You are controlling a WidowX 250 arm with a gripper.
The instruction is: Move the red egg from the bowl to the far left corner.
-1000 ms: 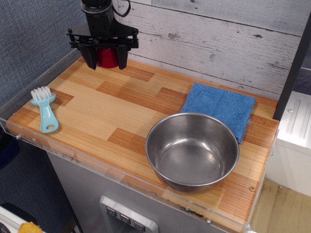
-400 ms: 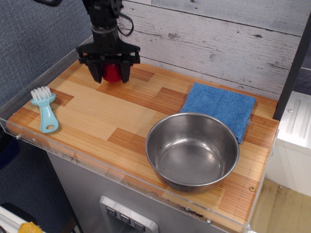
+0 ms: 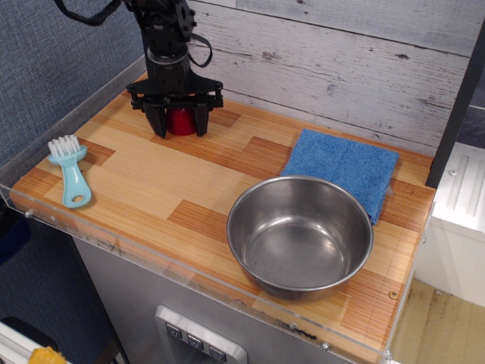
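Note:
The red egg (image 3: 182,121) sits between the two black fingers of my gripper (image 3: 180,123), low over the wood-plank countertop near the far left corner (image 3: 136,100). The fingers press on both sides of the egg, so the gripper is shut on it. I cannot tell whether the egg's base touches the wood. The steel bowl (image 3: 236,220) stands empty at the front right, well apart from the gripper.
A blue cloth (image 3: 342,167) lies behind the bowl by the plank wall. A light blue brush (image 3: 70,173) lies at the front left. A clear plastic lip (image 3: 114,246) runs along the counter's front edge.
The gripper has come down and a little to the right, carrying the red egg with it, from up by the wall to just over the countertop.

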